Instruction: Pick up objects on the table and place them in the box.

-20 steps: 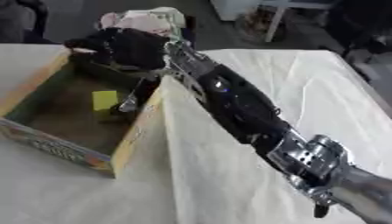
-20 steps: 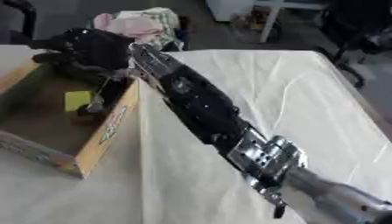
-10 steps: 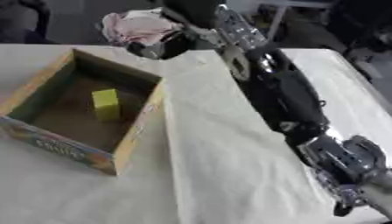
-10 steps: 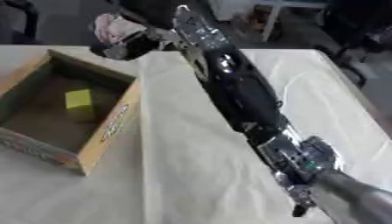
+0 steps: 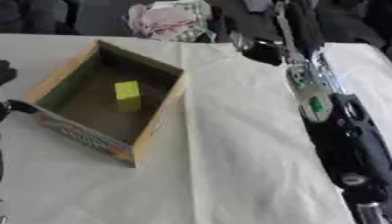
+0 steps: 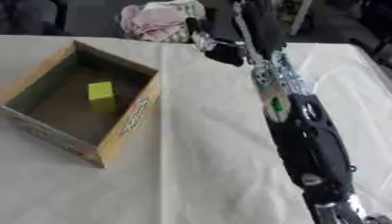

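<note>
At the desk's left edge, dark parts of the left hand (image 5: 6, 72) show just beside the box (image 5: 157, 117); too little of it is in view to tell whether its fingers are apart or curled. The box sits toward the desk's left side, open-topped, with a yellow block (image 5: 127, 95) standing on its floor, apart from the walls. Past the far edge, just left of centre, lies a pink and white bundle of cloth (image 5: 167, 18), off the white cloth-covered desk (image 5: 229, 166). The right arm (image 6: 295, 127) runs from the near right corner up along the desk's right half to the far edge, where the right hand (image 6: 226, 50) is a dark blur; its fingers cannot be made out. No other loose object shows on the desk, so a reach toward the far edge may be the next step. The risk I judge is the long forearm sweeping leftward and clipping the box's right wall, shoving it, or the hand snagging the desk's wrinkled covering.
</note>
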Controlling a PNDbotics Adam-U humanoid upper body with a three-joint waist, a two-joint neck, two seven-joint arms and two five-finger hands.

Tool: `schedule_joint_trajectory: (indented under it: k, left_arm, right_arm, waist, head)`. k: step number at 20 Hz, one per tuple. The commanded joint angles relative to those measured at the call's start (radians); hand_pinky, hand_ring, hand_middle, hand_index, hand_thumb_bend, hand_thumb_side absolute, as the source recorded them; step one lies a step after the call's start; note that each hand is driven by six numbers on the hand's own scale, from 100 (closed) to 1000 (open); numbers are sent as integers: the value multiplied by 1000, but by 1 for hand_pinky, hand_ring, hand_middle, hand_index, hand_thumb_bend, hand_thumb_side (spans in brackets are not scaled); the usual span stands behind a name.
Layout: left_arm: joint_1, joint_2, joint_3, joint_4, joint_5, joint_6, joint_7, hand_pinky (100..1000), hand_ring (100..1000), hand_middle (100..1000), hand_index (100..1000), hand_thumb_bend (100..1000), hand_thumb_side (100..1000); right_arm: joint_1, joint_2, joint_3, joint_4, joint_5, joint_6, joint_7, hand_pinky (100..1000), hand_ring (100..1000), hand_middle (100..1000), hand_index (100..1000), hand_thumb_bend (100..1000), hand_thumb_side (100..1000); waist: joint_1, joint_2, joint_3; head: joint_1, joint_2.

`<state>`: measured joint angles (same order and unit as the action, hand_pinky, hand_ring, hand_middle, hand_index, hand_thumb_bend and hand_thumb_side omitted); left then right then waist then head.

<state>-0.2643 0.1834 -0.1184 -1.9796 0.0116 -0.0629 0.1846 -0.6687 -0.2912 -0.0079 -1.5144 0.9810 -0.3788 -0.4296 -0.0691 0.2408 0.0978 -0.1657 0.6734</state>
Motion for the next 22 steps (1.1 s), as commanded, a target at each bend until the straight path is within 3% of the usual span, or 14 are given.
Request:
schedule_joint_trajectory:
  k: [1,4,8,16,17,20,22]
  left_arm:
    - [-4,11,5,-12,-2,1,4,481,837,760,799,405,890]
    - [2,13,2,-9,0,3,3,479,839,761,799,405,892]
    - [7,13,-1,-7,4,4,3,478,845,767,800,403,895]
    - [6,11,-6,-4,9,5,3,478,855,777,800,404,897]
    - [7,11,-6,-3,10,5,3,478,857,779,800,404,897]
    - [9,12,-4,-3,10,5,7,479,859,781,800,403,896]
    - [10,11,-3,-3,9,5,9,478,859,782,800,403,896]
  right_arm:
    - [39,17,18,-90,-55,50,-48,815,830,766,934,227,488]
    - [115,30,61,-162,-102,96,-84,814,828,760,932,213,485]
    - [212,51,103,-266,-167,142,-67,816,826,752,930,194,481]
    - [266,63,109,-403,-293,220,34,818,822,738,927,166,478]
    - [267,60,104,-410,-337,223,45,818,822,736,926,163,477]
    - [267,10,47,-436,-702,204,128,819,821,732,925,155,478]
    - [271,-10,2,-445,-867,194,195,819,819,728,925,146,474]
  waist:
    - [10,-10,-8]
    - [20,-5,-19]
    - [28,4,-21]
    - [31,15,-19]
    - [32,14,-17]
    - [33,11,-17]
    - [34,9,-14]
  head:
    - [28,21]
    - [38,40]
    - [51,56]
    - [59,68]
    - [62,71]
    - [71,72]
    - [76,68]
